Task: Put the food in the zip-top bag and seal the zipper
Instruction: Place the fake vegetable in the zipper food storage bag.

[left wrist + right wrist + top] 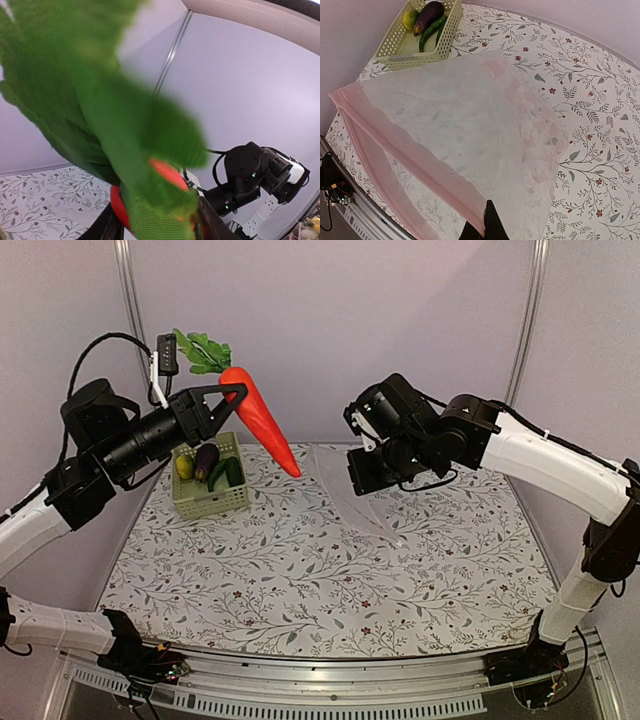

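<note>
My left gripper (232, 393) is shut on a red-orange carrot (264, 423) near its leafy green top (203, 352), holding it high above the table, tip pointing down to the right. In the left wrist view the leaves (100, 100) cover the upper left and middle of the frame, and the carrot (120, 207) sits between the fingers of the left gripper (160, 222). My right gripper (487, 222) is shut on the mouth edge of the clear zip-top bag (470, 120), lifting it; the pink zipper (405, 150) gapes open. The bag (352, 490) hangs below the right gripper (362, 472). More food, an eggplant (206, 460) and green pieces (232, 472), lies in the basket.
A pale green slotted basket (210, 502) stands at the back left of the floral table cover; it also shows in the right wrist view as the basket (395, 52), beyond the bag. Grey walls close the back and sides. The right arm (250, 175) shows in the left wrist view.
</note>
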`<act>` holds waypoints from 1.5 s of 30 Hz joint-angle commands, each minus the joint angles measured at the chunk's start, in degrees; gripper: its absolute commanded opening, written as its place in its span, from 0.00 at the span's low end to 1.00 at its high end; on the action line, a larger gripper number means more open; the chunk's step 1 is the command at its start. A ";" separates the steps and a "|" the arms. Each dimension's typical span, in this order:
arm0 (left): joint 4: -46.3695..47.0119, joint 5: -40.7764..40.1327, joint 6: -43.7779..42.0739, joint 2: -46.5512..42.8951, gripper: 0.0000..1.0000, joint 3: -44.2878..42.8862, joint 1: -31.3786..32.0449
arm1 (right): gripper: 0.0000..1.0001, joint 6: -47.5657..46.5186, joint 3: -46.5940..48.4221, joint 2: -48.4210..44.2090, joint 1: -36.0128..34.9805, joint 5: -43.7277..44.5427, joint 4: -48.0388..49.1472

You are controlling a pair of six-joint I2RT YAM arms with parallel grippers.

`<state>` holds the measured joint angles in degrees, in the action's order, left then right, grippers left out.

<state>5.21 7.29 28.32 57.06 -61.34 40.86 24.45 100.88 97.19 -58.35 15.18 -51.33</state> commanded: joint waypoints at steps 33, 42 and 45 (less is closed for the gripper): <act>21.29 -30.96 -41.34 16.22 0.35 2.40 28.01 | 0.00 2.18 3.79 -3.66 0.67 -11.13 0.46; 19.62 -36.34 -48.66 19.88 0.35 2.42 31.38 | 0.00 2.21 5.69 -3.68 1.51 -11.26 -0.70; 18.59 -37.43 -48.83 19.63 0.35 3.63 31.72 | 0.00 2.11 6.37 -3.64 2.17 -11.31 -1.25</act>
<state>25.08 -26.87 -17.96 76.66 -59.53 71.33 26.17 104.95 95.20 -57.34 4.12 -51.44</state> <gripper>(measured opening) 0.418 0.006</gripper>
